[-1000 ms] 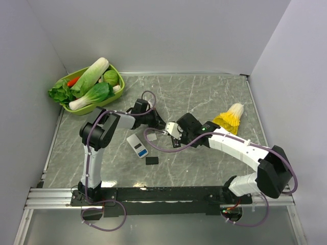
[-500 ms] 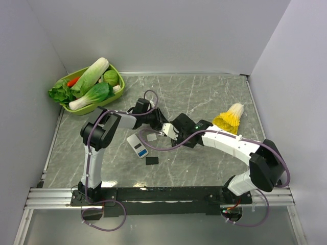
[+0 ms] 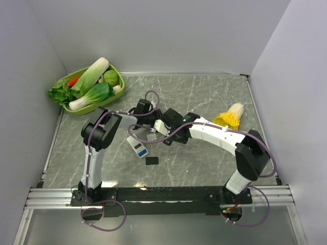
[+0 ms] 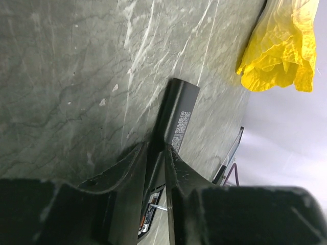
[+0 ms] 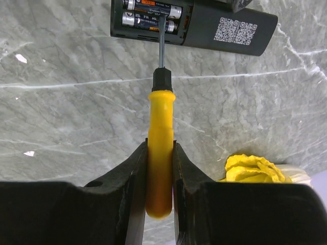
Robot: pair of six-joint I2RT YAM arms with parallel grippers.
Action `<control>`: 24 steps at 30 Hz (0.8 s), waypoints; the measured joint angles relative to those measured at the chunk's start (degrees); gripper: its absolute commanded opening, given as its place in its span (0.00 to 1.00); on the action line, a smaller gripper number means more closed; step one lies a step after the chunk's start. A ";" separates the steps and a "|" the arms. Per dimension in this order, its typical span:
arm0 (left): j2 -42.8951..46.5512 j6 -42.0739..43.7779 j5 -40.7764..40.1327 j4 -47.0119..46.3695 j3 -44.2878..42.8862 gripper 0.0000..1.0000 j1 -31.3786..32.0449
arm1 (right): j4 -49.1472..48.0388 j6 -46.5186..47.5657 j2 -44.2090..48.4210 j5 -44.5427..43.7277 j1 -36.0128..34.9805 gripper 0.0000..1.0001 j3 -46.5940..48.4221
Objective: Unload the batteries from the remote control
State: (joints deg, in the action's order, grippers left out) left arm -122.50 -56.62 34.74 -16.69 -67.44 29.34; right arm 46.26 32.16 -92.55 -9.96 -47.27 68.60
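Observation:
The black remote control (image 5: 204, 23) lies with its back compartment uncovered, and two batteries (image 5: 152, 15) sit side by side inside it. My right gripper (image 5: 160, 145) is shut on a yellow-handled screwdriver (image 5: 160, 127), whose metal tip touches the nearer battery. In the left wrist view my left gripper (image 4: 157, 148) is slightly open at the remote control (image 4: 176, 109); the batteries (image 4: 145, 219) and the screwdriver tip (image 4: 159, 207) show low between its fingers. Both grippers meet near the table's middle left (image 3: 156, 127).
A white remote (image 3: 137, 145), a white cover plate (image 3: 152, 137) and a black cover plate (image 3: 151, 161) lie near the grippers. A green basket (image 3: 115, 96) of vegetables stands at the back left. A yellow-leafed cabbage (image 3: 230, 117) lies on the right.
My right arm has swung left with the screwdriver, bringing its tip to the remote control at my left gripper. The left arm has barely moved.

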 measured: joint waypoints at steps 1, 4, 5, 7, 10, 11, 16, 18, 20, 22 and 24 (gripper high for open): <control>0.00 -0.02 0.00 0.11 0.00 0.25 0.07 | 0.46 -0.22 -0.44 -0.04 0.00 0.00 0.57; 0.00 0.04 -0.07 0.76 0.00 0.22 0.31 | 2.27 -1.14 -1.92 -0.09 0.00 0.00 2.60; 0.00 0.04 -0.04 1.11 0.00 0.21 0.39 | 2.78 -1.36 -2.34 -0.11 0.00 0.00 3.15; 0.13 0.02 -0.11 1.57 0.00 0.17 0.59 | 3.78 -1.99 -3.21 -0.13 0.00 0.00 4.17; 0.96 0.09 -0.57 2.64 0.33 0.05 0.70 | 5.22 -2.71 -4.09 -0.11 0.13 0.00 5.31; 1.46 0.24 -1.20 3.08 0.61 0.01 0.68 | 5.68 -2.91 -4.42 -0.07 0.24 0.00 5.77; 3.04 0.59 -2.91 5.25 2.36 0.01 0.85 | 8.76 -4.28 -6.67 0.61 0.76 0.00 9.27; 3.58 0.72 -3.50 5.46 2.93 0.01 1.05 | 10.32 -4.85 -7.93 0.81 0.87 0.00 11.13; 4.28 1.05 -4.09 5.66 3.65 0.01 1.18 | 11.47 -5.38 -8.90 0.85 0.92 0.00 12.50; 5.07 1.44 -4.68 6.12 4.37 0.01 1.31 | 12.26 -5.77 -9.46 0.98 0.92 0.00 13.29; 5.70 1.75 -5.22 6.75 4.79 0.01 1.51 | 12.61 -6.03 -9.68 0.96 0.92 0.00 13.55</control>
State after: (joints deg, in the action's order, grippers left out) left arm -116.79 -54.87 29.52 -9.93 -62.65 30.85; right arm 58.87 26.13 -102.24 -8.99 -46.35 82.15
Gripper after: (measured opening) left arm 0.021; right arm 0.267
